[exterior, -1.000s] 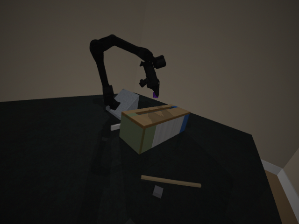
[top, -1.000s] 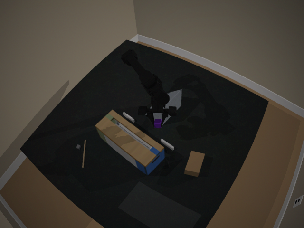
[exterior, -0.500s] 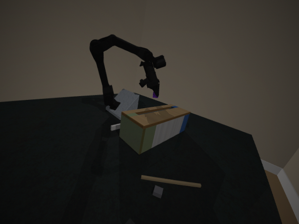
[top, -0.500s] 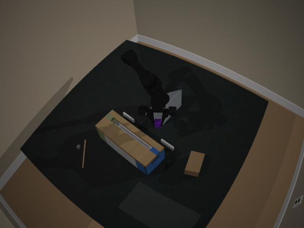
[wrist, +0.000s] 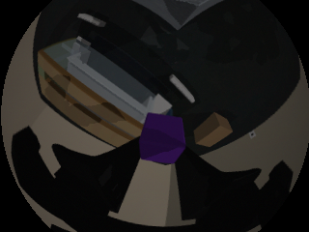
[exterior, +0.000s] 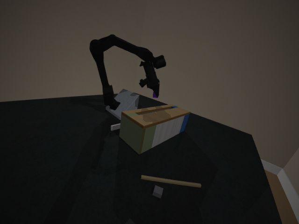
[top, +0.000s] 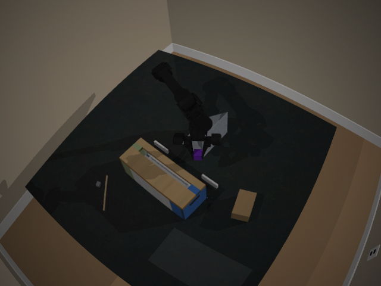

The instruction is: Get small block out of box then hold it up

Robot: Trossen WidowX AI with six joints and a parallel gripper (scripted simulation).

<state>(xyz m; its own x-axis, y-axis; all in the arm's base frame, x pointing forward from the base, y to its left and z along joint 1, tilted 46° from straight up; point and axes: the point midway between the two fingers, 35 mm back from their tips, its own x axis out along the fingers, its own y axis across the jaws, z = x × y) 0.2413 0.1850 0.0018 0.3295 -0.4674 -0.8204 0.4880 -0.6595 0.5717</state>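
Purple block rides in closed fingers above the table

TOP VIEW: The gripper [top: 197, 156] [exterior: 157, 95] [wrist: 160, 141] has its fingers closed on the purple block [top: 197, 154] [exterior: 154, 95] [wrist: 162, 137], beside the long side of the box [top: 159, 181] [exterior: 135, 138] [wrist: 89, 108]. Toward the left corner of the table [top: 277, 138] [exterior: 72, 156] lie a stick [top: 105, 192] [exterior: 171, 181] and a grey cube [top: 97, 183] [exterior: 158, 192]; a brick [top: 244, 204] [wrist: 212, 130] rests between the box and the right-hand edge

EXTERIOR VIEW: The block hangs above the level of the box top, out of the box and off the table, with the table's far edge behind. The retrieval looks done, leaving the steady hold; a little more room from the box may be prudent. Stick and cube lie on the near side of the box, toward the near edge, which runs out of frame

WRIST VIEW: The block sits between the fingertips, its flat faces showing no visible squash. It is likely light and stiff, more apt to slip or twist than to break, though its surface grip cannot be judged by eye. Two opposite side faces, taken squarely across the middle, should be the best hold; steady pressure and no sudden swing would guard against a drop
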